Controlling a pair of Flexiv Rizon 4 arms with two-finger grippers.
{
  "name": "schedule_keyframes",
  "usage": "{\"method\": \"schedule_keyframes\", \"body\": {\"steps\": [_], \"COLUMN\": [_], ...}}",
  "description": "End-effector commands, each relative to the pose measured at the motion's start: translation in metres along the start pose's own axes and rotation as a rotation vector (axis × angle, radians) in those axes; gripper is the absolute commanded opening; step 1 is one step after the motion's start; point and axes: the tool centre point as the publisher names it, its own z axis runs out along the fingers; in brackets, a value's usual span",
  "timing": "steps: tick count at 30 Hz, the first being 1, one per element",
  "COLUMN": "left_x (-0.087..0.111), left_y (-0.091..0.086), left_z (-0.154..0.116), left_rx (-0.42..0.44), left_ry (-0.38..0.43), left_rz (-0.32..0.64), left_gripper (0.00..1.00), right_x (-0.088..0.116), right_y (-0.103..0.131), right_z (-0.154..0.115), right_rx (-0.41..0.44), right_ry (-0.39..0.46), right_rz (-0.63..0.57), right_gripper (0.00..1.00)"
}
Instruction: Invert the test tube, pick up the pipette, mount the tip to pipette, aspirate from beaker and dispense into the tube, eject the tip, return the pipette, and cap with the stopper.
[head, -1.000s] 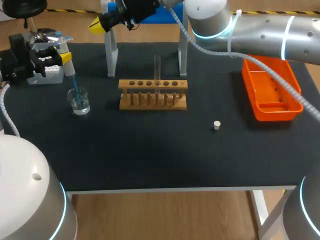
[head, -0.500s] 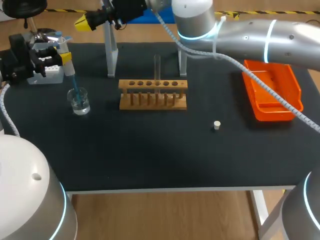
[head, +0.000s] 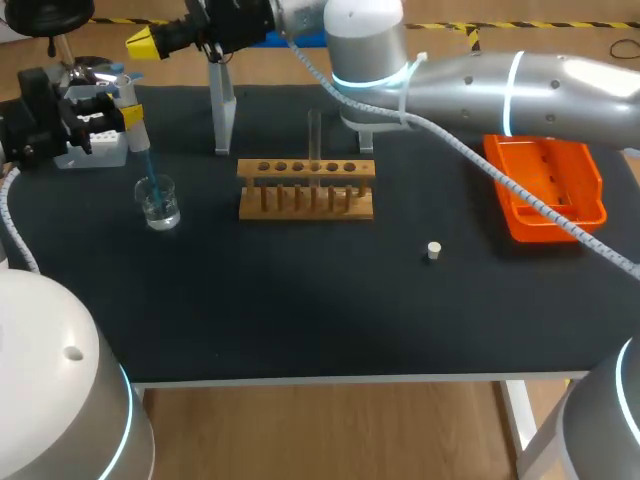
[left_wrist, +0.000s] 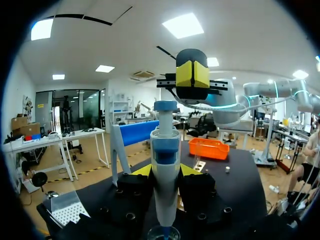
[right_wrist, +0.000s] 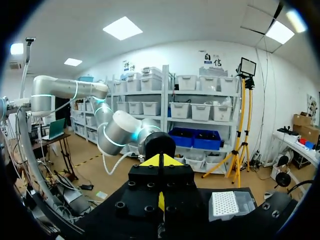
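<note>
At the table's left my left gripper (head: 128, 117) is shut on the white and blue pipette (head: 137, 140), which stands upright. Its blue tip dips into the small glass beaker (head: 159, 202). In the left wrist view the pipette (left_wrist: 165, 170) stands between my yellow fingers, over the beaker (left_wrist: 164, 233). My right arm reaches across the back of the table. Its gripper (head: 140, 42) is shut and empty, high at the back left, and also shows in the left wrist view (left_wrist: 192, 75). A clear test tube (head: 314, 138) stands in the wooden rack (head: 306, 188). The white stopper (head: 433, 250) lies on the mat.
An orange tray (head: 545, 185) sits at the right. A white stand (head: 220, 105) rises behind the rack. A tip box (left_wrist: 65, 212) lies near my left gripper, and shows in the right wrist view (right_wrist: 227, 204) too. The right arm's links hang over the back of the table.
My right arm has swung leftward along the back of the table, carrying its shut gripper further left. The left arm, pipette and beaker have not moved.
</note>
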Motion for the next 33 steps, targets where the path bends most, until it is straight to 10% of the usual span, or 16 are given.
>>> {"method": "schedule_keyframes", "body": {"steps": [1,33], "left_x": [0.0,0.0], "left_y": [0.001,0.001], "left_z": [0.0,0.0], "left_rx": [0.002,0.002], "left_ry": [0.001,0.001], "left_rz": [0.001,0.001], "left_gripper": [0.0,0.0], "right_x": [-0.009,-0.028], "right_y": [-0.003,-0.013], "right_z": [0.008,0.034], "right_rx": [-0.029,-0.092], "right_ry": [0.011,0.041], "right_rz": [-0.011,0.029], "right_gripper": [0.0,0.0]}}
